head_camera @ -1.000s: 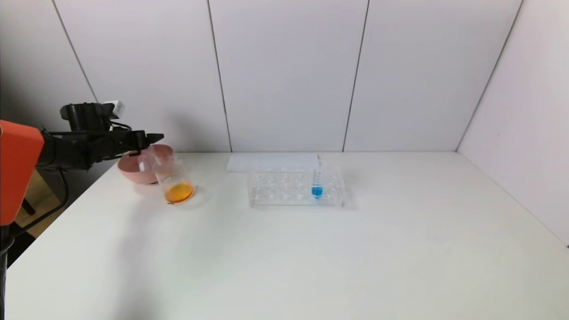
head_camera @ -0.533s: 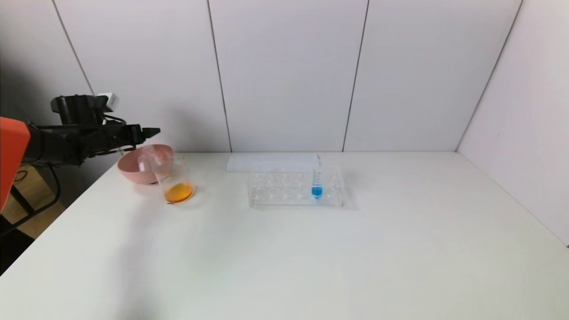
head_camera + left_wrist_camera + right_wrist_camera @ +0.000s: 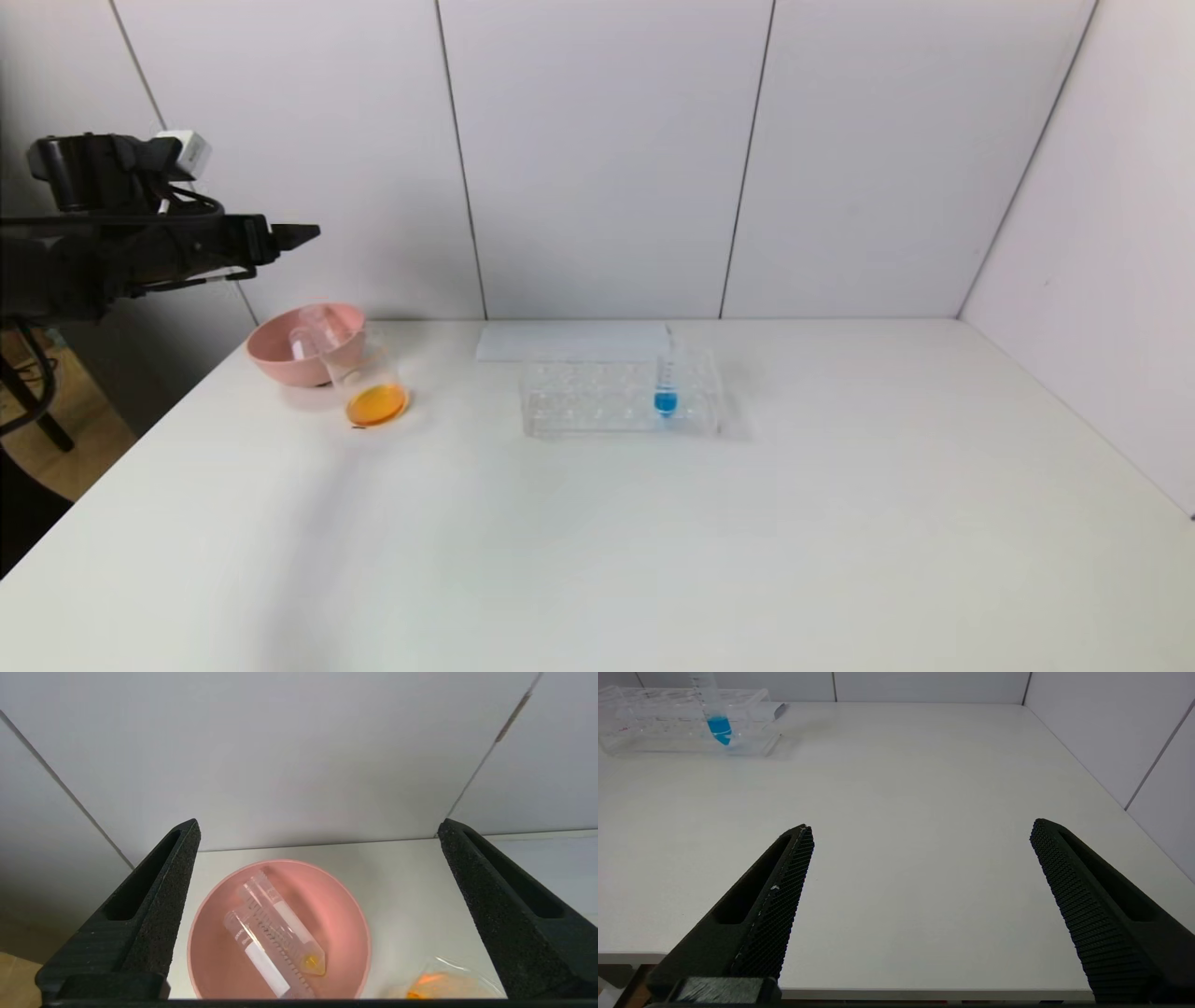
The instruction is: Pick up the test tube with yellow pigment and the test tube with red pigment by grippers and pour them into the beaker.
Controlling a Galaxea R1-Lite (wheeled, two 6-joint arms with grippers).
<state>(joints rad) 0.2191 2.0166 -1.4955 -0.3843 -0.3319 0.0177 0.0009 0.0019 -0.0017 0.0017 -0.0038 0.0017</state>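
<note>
White table (image 3: 653, 523) bears clear rack (image 3: 621, 397), pink bowl (image 3: 280, 359) holding two emptied tubes (image 3: 275, 938), beaker (image 3: 366, 378) of orange liquid near it; left gripper (image 3: 294, 233) hovers above, spread, empty; right gripper (image 3: 920, 830) likewise spread.

Pale pink bowl (image 3: 285, 355) holding clear tubes (image 3: 275, 933), one with a yellow trace at its tip. Orange liquid in the clear beaker (image 3: 369, 383). Bright blue liquid in a tube (image 3: 665, 387) (standing in a colourless rack (image 3: 597, 401)). White table (image 3: 653, 541), pale grey wall panels. Black, finely textured gripper fingers (image 3: 784, 896).
</note>
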